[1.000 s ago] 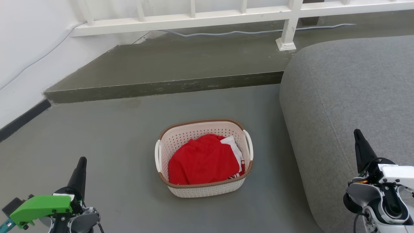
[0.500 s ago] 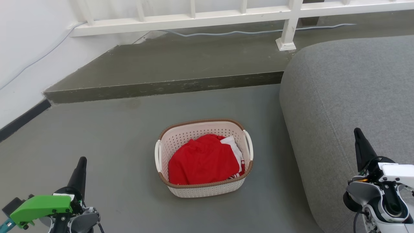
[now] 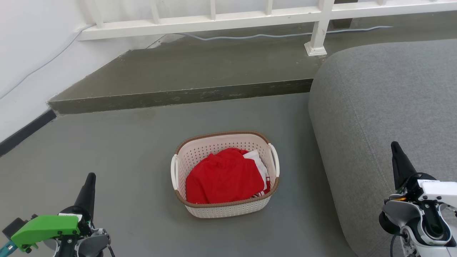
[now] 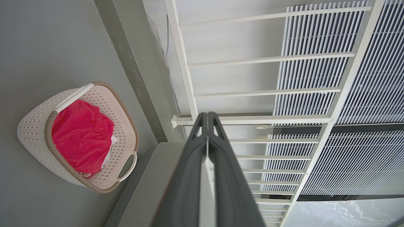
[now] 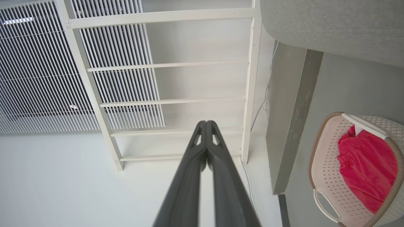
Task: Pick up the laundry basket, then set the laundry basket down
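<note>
nearest, at the lower left of the head view, the left gripper (image 3: 89, 179) rises from a wrist capped with a glossy green plastic cover (image 3: 44, 227). its two long matte dark fingers are pressed flat together into one tapering spike with nothing between them, as the left wrist view confirms. at the lower right, the right gripper (image 3: 395, 149) is likewise closed and empty above a smooth white and grey housing (image 3: 433, 189).

between them and a little farther on, well apart from both, the laundry basket (image 3: 228, 211) stands upright on the smooth grey floor (image 3: 125, 160). it is a rounded-rectangular tub of cream plastic, pierced with rows of small holes, edged by a brown woven-look rim and fitted with two slim white loop handles at its short sides. a crumpled red garment (image 3: 223, 178) fills most of it, with a fold of white cloth (image 3: 257, 160) toward the right side.

to the basket's right, near but not touching, bulges a rounded sofa (image 3: 385, 107) in coarse grey fabric. beyond lies a low, scuffed concrete step (image 3: 178, 96), then a thin pale cable (image 3: 267, 35) and a white railing (image 3: 214, 18) with square bars.
</note>
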`<state>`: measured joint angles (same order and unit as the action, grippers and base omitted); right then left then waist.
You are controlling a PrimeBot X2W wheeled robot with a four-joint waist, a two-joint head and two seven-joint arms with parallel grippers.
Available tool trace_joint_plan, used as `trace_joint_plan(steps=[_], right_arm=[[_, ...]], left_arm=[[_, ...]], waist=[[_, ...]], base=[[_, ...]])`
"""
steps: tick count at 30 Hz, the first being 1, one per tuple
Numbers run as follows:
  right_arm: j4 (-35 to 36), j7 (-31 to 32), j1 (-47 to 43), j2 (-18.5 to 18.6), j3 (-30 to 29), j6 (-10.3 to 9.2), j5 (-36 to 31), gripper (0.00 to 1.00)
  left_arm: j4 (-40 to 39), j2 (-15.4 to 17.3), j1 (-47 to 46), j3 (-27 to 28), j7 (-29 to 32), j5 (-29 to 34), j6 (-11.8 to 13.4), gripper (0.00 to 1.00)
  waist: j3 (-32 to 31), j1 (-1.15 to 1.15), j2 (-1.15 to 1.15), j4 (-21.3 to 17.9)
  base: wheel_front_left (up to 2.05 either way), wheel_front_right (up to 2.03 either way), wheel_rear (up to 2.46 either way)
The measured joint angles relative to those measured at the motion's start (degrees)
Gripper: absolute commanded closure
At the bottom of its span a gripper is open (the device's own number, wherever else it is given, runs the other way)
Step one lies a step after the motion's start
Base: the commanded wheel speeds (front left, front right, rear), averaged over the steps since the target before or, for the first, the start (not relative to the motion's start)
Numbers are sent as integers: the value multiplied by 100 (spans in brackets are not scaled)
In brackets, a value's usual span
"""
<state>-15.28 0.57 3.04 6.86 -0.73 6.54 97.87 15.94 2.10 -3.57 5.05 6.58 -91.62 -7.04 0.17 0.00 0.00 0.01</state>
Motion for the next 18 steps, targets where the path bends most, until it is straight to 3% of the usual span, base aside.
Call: trace_joint_plan(steps=[18], right_arm=[[-23, 9, 3, -2, -11, 1, -1, 100]], left_arm=[[-2, 0, 0, -1, 0, 0, 0, 100]], waist=[[0, 0, 0, 0]], base=[[0, 0, 0]])
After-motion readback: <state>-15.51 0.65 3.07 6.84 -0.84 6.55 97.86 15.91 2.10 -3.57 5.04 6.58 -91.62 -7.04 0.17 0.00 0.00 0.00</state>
